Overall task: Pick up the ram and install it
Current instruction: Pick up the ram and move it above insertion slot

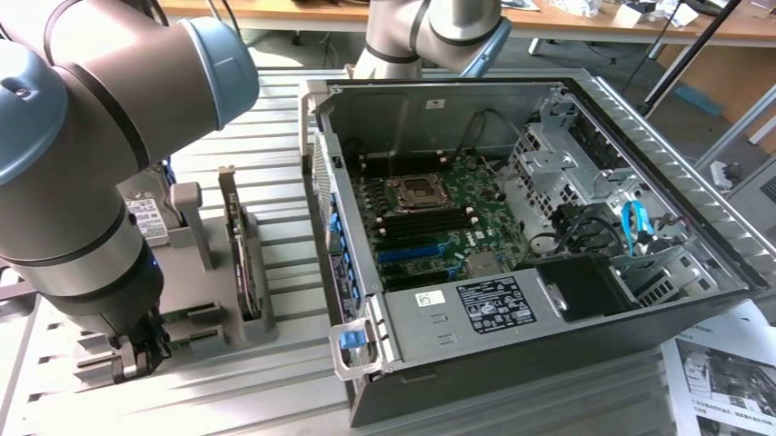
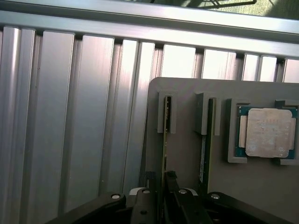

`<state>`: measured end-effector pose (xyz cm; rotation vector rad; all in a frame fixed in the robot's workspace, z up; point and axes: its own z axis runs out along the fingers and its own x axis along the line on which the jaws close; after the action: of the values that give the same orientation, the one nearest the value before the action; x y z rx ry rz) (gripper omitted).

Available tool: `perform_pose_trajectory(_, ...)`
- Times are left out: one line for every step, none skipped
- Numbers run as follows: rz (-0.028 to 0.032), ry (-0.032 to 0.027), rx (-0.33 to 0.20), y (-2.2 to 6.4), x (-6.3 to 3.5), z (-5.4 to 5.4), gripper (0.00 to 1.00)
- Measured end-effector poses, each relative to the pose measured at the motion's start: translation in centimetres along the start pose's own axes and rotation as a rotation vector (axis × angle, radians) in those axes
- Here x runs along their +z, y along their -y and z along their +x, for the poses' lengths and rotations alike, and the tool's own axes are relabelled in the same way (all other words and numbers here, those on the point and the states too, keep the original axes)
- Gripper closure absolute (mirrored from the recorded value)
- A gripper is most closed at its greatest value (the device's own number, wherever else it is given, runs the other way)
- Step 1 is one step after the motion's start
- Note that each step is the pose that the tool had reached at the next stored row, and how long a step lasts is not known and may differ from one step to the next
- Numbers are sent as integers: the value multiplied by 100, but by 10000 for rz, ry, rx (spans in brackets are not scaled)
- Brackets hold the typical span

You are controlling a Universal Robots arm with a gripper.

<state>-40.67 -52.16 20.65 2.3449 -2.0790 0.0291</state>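
The ram (image 2: 164, 140) stands on its long edge in a narrow slot of a grey holder (image 2: 187, 116), which rests on the ribbed metal bench (image 2: 84, 121). A second stick (image 2: 203, 154) stands in the neighbouring slot just beside it. A square silver processor chip (image 2: 267, 133) lies flat in its own recess further along the holder.

The hand (image 2: 160, 189) is down over the ram, astride its thin upper edge around the middle of the stick. Whether it has clamped the stick or only brackets it, I cannot tell.

In the exterior view the arm (image 1: 85, 163) fills the left side, with the hand low in the lower left corner over the holder. The open computer case (image 1: 437, 86) lies well apart at centre right, its green circuit board (image 1: 442, 218) exposed.

The ram looks light, thin and stiff, and probably brittle if bent sideways. Its flat faces carry small chips, so a squeeze there should be gentle and even. The bare top edge and the flat faces near mid-length seem the safest hold. The contact edge sits down in the slot and is best left untouched. Any twist against the slot walls could stress the board.
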Motion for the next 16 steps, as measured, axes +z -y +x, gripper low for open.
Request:
perform_pose_trajectory(0,0,0,0,0,0,78)
perform_pose_trajectory(0,0,0,0,0,0,78)
perform_pose_trajectory(0,0,1,0,0,0,78)
perform_pose_trajectory(0,0,0,0,0,0,78)
perform_pose_trajectory(0,1,1,0,0,0,78)
perform_pose_trajectory(0,0,1,0,0,0,80)
perform_pose_trajectory(0,0,1,0,0,0,86)
perform_pose_trajectory(0,0,1,0,0,0,87)
perform_pose_trajectory(0,0,1,0,0,0,87)
perform_pose_trajectory(0,0,1,0,0,0,87)
perform_pose_trajectory(0,0,0,0,0,0,87)
perform_pose_trajectory(0,0,1,0,0,0,87)
perform_pose_trajectory(0,0,0,0,0,0,87)
perform_pose_trajectory(0,0,1,0,0,0,87)
perform_pose_trajectory(0,0,0,0,0,0,87)
perform_pose_trajectory(0,0,1,0,0,0,87)
